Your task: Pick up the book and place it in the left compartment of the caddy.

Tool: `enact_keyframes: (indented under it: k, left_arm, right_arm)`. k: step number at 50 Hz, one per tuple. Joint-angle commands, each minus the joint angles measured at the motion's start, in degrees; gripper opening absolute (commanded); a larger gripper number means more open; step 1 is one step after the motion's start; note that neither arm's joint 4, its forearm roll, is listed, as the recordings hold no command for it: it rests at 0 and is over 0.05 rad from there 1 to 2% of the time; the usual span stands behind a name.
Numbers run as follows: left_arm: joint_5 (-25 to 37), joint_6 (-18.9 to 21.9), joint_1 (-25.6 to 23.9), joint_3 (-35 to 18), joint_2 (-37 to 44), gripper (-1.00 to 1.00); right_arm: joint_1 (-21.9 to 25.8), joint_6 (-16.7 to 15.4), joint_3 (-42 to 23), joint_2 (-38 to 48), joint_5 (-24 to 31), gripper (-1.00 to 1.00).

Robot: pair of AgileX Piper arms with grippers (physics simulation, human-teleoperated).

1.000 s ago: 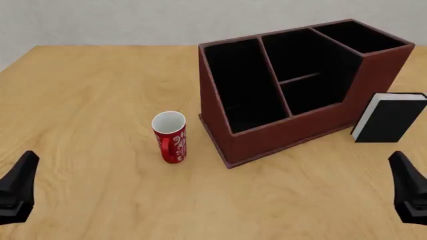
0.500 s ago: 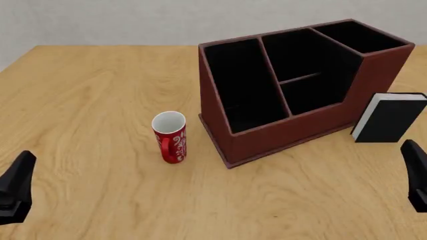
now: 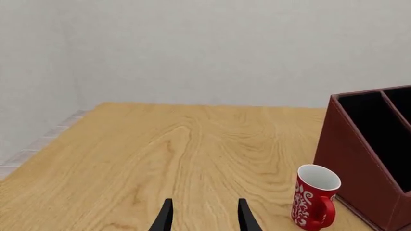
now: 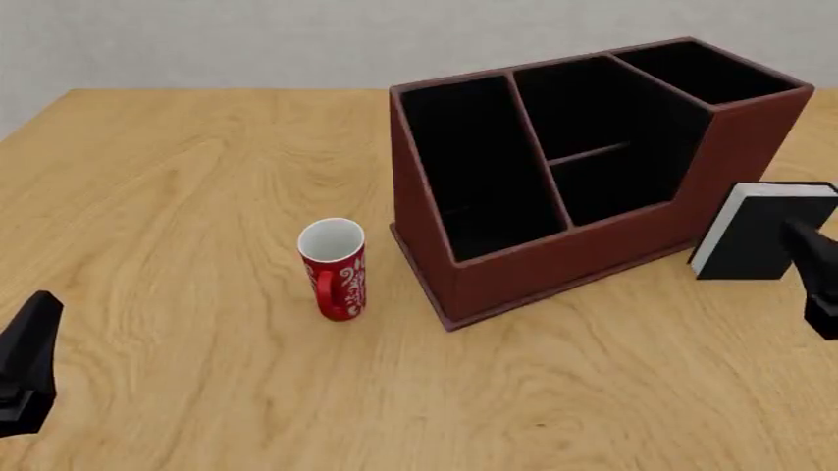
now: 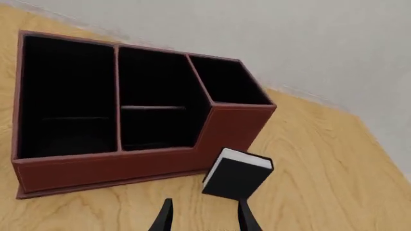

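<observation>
The black book [image 4: 762,233] with white page edges stands upright on the table, right of the dark red-brown caddy [image 4: 563,260]. The caddy's left compartment [image 4: 478,167] is the long black-lined slot nearest the mug. My right gripper [image 4: 817,283] is at the right edge, just in front of the book's lower corner, and overlaps it in the front view. In the right wrist view the book [image 5: 236,175] lies just beyond my open right gripper [image 5: 204,217], with the caddy [image 5: 109,163] and its left compartment [image 5: 64,91] behind. My left gripper [image 4: 26,365] hangs open [image 3: 204,217] near the front left, holding nothing.
A red mug [image 4: 334,268] with white patterning stands upright left of the caddy, and it also shows in the left wrist view [image 3: 314,198]. The caddy has a divided middle section [image 4: 596,147] and a raised end section [image 4: 701,71]. A pale wall lies beyond the table's far edge.
My right gripper has moved forward toward the book, now overlapping its lower right corner in the front view. The left gripper has shifted slightly further left at the left edge.
</observation>
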Motion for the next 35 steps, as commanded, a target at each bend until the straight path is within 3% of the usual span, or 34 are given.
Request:
enact_keyframes:
  k: [1, 12, 20, 29, 30, 32, 35]
  left_arm:
    - [0.24, 0.12, -0.21, -0.28, -0.01, 1.0]
    - [0.0, 0.17, -0.69, -0.29, -0.01, 1.0]
    - [-0.24, 0.21, -0.66, -0.16, -0.01, 1.0]
    - [0.2, 0.27, -0.13, -0.88, 0.02, 1.0]
    - [0.29, 0.32, 0.01, -0.97, 0.01, 1.0]
    - [0.51, 0.34, 0.13, -1.13, 0.01, 1.0]
    - [0.72, 0.32, 0.37, -1.34, 0.01, 1.0]
  right_arm:
    - [-0.55, -5.64, -6.52, 8.41, 4.05, 1.0]
    - [-2.66, -12.16, -14.66, 15.18, 10.7, 1.0]
    - [-2.86, -14.03, -20.4, 17.53, 16.17, 1.0]
    - [-2.7, -20.23, -21.49, 20.93, 19.64, 1.0]
    - [-2.57, -19.42, -22.87, 21.57, 20.4, 1.0]
    - [-2.83, -21.68, -22.78, 21.98, 21.0, 1.0]
    - [-1.99, -21.4, -24.11, 22.18, 22.76, 1.0]
